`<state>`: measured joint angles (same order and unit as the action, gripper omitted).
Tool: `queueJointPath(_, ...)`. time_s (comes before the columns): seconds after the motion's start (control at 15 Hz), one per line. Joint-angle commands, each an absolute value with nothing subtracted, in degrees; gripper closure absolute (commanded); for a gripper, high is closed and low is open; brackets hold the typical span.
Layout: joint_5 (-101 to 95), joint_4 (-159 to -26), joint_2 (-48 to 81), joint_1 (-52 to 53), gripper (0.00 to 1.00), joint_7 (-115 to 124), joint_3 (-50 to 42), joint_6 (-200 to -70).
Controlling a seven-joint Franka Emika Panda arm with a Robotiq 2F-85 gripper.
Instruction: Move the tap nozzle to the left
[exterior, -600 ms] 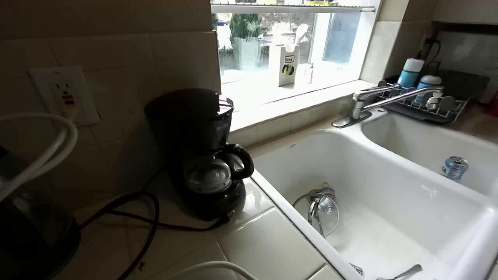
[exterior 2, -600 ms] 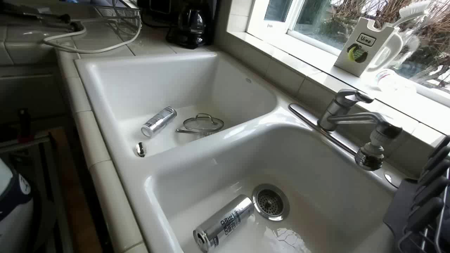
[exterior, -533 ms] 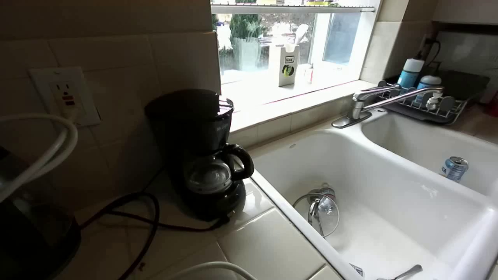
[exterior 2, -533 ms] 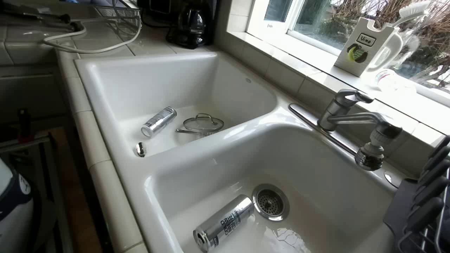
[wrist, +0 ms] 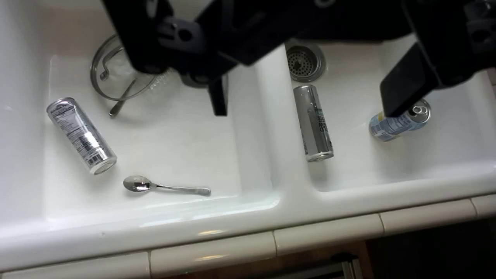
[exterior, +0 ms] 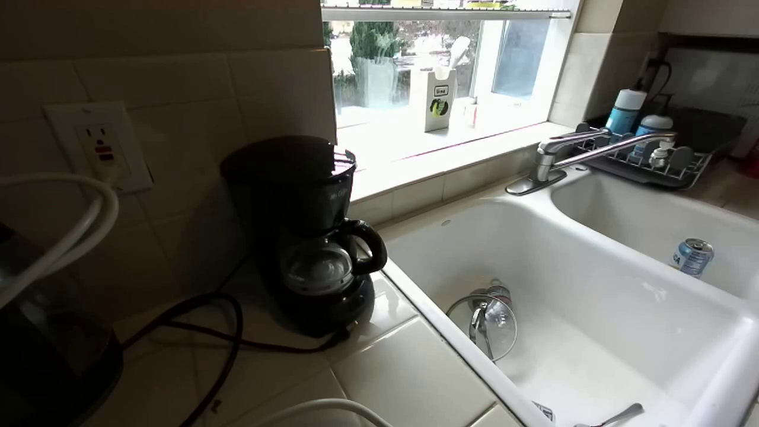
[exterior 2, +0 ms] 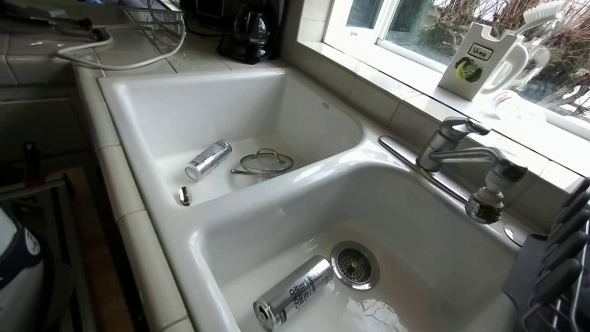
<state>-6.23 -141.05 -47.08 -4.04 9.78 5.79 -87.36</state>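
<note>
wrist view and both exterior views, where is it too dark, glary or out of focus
In both exterior views, the windowsill glares nearly white and the coffee maker sinks into shadow; in an exterior view, the tap nozzle carries bright highlights; in the wrist view, the gripper is near black and soft-edged, while the spoon looks sharper.

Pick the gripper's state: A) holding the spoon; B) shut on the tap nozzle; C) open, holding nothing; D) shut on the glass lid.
C, since in the wrist view the gripper stands wide open with nothing clasped, and both exterior views show the tap nozzle ungripped.
</note>
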Motion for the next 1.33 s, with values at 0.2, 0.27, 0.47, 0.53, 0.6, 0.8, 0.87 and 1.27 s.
queueJointPath(0.2,-4.13,-134.99,-40.31,-6.1,0.0,11.82,-0.08,-93.96)
queueJointPath(0.27,-3.7,-133.35,-38.66,-6.84,0.0,11.98,-1.47,-96.14)
queueJointPath(0.47,-2.1,-127.24,-33.16,-8.78,0.0,12.49,-5.39,-100.87)
queueJointPath(0.53,-1.38,-125.69,-31.21,-9.23,0.0,12.64,-6.41,-102.97)
queueJointPath(0.6,-1.09,-123.74,-29.29,-9.97,0.0,13.34,-7.01,-104.6)
queueJointPath(0.8,0.68,-119.14,-23.67,-11.47,0.25,15.42,-8.59,-109.47)
queueJointPath(0.87,0.97,-117.75,-21.65,-11.93,0.26,16.16,-8.98,-111.34)
queueJointPath(1.27,-0.29,-112.74,-12.76,-14.11,0.72,20.16,-9.99,-122.16)
